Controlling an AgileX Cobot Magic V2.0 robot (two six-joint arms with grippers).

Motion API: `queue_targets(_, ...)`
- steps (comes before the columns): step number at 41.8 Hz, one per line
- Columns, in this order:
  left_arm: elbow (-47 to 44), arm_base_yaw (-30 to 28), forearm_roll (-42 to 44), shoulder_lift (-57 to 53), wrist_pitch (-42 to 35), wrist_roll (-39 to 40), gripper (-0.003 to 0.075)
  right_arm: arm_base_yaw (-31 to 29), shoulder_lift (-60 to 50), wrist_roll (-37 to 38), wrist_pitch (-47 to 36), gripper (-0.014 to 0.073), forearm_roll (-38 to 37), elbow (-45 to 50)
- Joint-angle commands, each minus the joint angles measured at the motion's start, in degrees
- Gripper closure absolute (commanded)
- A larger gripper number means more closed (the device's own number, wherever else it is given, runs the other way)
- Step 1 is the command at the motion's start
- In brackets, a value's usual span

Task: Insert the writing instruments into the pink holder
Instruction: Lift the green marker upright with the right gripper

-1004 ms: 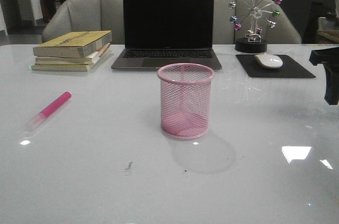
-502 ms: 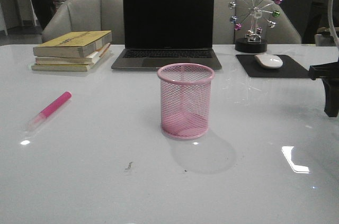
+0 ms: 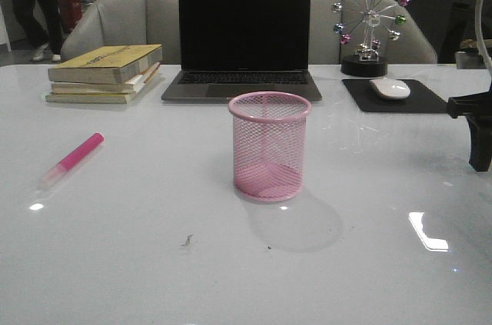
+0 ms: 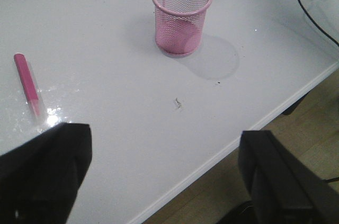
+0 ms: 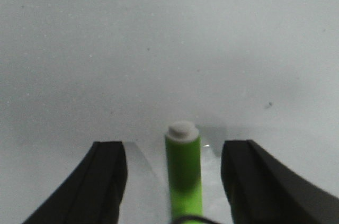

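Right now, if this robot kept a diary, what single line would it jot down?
right gripper: open, fingers either side of green pen | left gripper: open, idle | pink pen: on table | pink holder: empty

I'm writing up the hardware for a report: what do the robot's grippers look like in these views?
Both grippers look plain black with a matte finish and no visible markings. The left gripper shows two broad, blocky fingers. The right gripper has two fingers that taper toward their ends, and a thin dark cable crosses near its base. In the front view only a black angular piece of the right arm shows.
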State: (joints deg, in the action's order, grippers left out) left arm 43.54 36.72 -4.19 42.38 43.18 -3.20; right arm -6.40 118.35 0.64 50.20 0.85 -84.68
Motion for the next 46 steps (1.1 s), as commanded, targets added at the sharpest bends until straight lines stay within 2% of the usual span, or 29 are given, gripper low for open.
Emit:
queue_targets(1,1.4,0.4,-0.7,0.1,-4.2,0.2,0.0106,-0.5,-3.0,-1.1,-0.9,0.0105,0.2,-1.8)
queue_targets(10,1.4,0.4,-0.7,0.1,-4.2,0.2,0.0106,-0.5,-3.0,-1.1,-0.9,0.0243,0.3,-1.8)
queue_targets(23,1.4,0.4,-0.7,0.1,-4.2,0.2,0.0106,-0.5,-3.0,-1.1,-0.7,0.0268,0.3,-1.8)
queue_targets(31,1.4,0.4,-0.7,0.1,-4.2,0.2,0.0106,-0.5,-3.0,-1.1,-0.4,0.0425,0.3,-1.8)
queue_targets(39,1.4,0.4,-0.7,0.1,-4.2,0.2,0.0106,-0.5,-3.8,-1.1,-0.3,0.0431,0.3,-1.8)
queue_targets(46,1.4,0.4,-0.7,0.1,-4.2,0.2,0.0106,0.0,-9.4,-1.1,-3.4,0.0431,1.4,-0.3)
